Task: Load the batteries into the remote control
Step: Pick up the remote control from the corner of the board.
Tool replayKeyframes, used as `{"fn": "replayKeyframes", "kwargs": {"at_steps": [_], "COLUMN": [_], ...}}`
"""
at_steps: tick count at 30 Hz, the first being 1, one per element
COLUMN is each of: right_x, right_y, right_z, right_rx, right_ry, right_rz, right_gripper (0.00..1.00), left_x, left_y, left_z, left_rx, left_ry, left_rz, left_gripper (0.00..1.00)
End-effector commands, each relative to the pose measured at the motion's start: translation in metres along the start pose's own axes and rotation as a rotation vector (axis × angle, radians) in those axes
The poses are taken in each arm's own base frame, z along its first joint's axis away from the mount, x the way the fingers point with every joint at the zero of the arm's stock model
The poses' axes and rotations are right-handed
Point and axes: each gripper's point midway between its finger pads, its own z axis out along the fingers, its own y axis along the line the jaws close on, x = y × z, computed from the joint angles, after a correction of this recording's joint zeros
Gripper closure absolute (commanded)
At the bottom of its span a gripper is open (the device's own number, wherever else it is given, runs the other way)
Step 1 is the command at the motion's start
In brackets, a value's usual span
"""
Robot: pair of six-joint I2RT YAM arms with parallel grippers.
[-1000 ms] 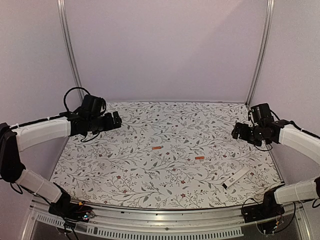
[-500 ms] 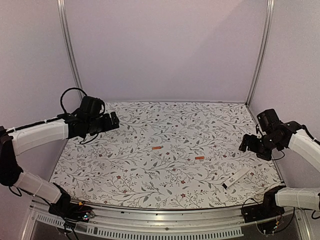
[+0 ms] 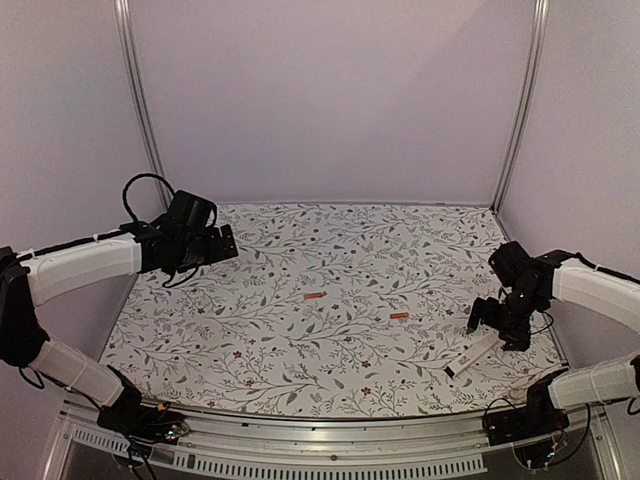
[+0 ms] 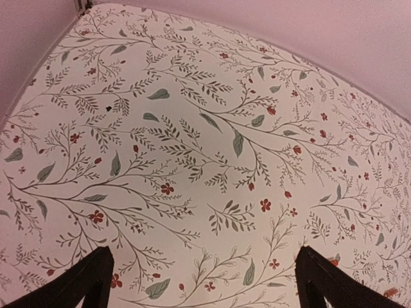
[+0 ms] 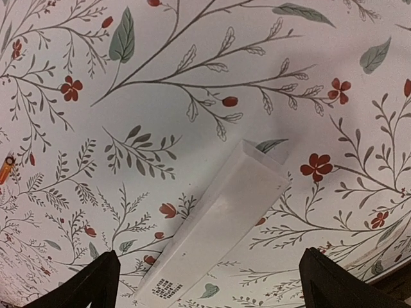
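Note:
The white remote control [image 3: 473, 356] lies flat at the front right of the floral table. In the right wrist view the remote control [image 5: 215, 226] lies diagonally, with dark print near its lower end. My right gripper [image 3: 495, 322] hovers just above its far end, open and empty [image 5: 209, 282]. Two orange-red batteries lie apart mid-table, one [image 3: 313, 296] to the left and one [image 3: 399, 316] to the right. One battery shows at the left edge of the right wrist view [image 5: 5, 167]. My left gripper [image 3: 228, 240] is open and empty over the far left [image 4: 204, 277].
The floral table cover [image 3: 330, 250] ends at a metal rail [image 3: 330, 432] in front. Pale walls close the back and both sides, with upright metal posts [image 3: 140, 100] in the back corners.
My right gripper has swung down and toward the front, from high at the right edge to just over the remote. The left gripper has barely moved.

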Motion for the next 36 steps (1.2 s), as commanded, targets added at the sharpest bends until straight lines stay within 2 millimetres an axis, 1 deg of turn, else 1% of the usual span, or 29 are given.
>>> {"fn": "replayKeyframes", "kwargs": {"at_steps": [1, 8, 12, 16, 19, 22, 26, 31, 36], "right_x": [0.005, 0.012, 0.018, 0.024, 0.027, 0.027, 0.027, 0.026, 0.020], "right_y": [0.012, 0.023, 0.024, 0.026, 0.027, 0.030, 0.031, 0.033, 0.040], "right_z": [0.014, 0.030, 0.038, 0.045, 0.049, 0.049, 0.049, 0.049, 0.043], "right_rx": [-0.032, -0.034, -0.024, -0.019, -0.021, -0.026, -0.029, -0.040, -0.068], "right_ry": [0.036, 0.083, 0.108, 0.126, 0.139, 0.140, 0.145, 0.140, 0.121], "right_rz": [0.025, 0.007, -0.001, -0.006, -0.004, -0.008, -0.015, -0.027, -0.052], "right_gripper": [0.02, 0.15, 0.23, 0.27, 0.35, 0.42, 0.53, 0.71, 0.84], "left_x": [-0.003, -0.005, -0.005, -0.007, -0.006, -0.007, -0.007, -0.008, -0.005], "left_y": [-0.004, 0.000, 0.001, 0.002, 0.002, 0.002, -0.001, -0.012, -0.025], "left_z": [-0.005, -0.007, -0.008, -0.008, -0.008, -0.009, -0.011, -0.015, -0.021], "left_rx": [0.008, -0.007, -0.012, -0.018, -0.017, -0.015, 0.011, 0.095, 0.191], "left_ry": [-0.018, -0.031, -0.033, -0.038, -0.038, -0.040, -0.045, -0.064, -0.071], "left_rz": [-0.003, -0.008, -0.002, -0.002, 0.000, 0.002, 0.013, 0.029, 0.052], "left_gripper": [0.00, 0.01, 0.00, 0.00, 0.00, 0.00, 0.00, 0.00, 0.00]}}
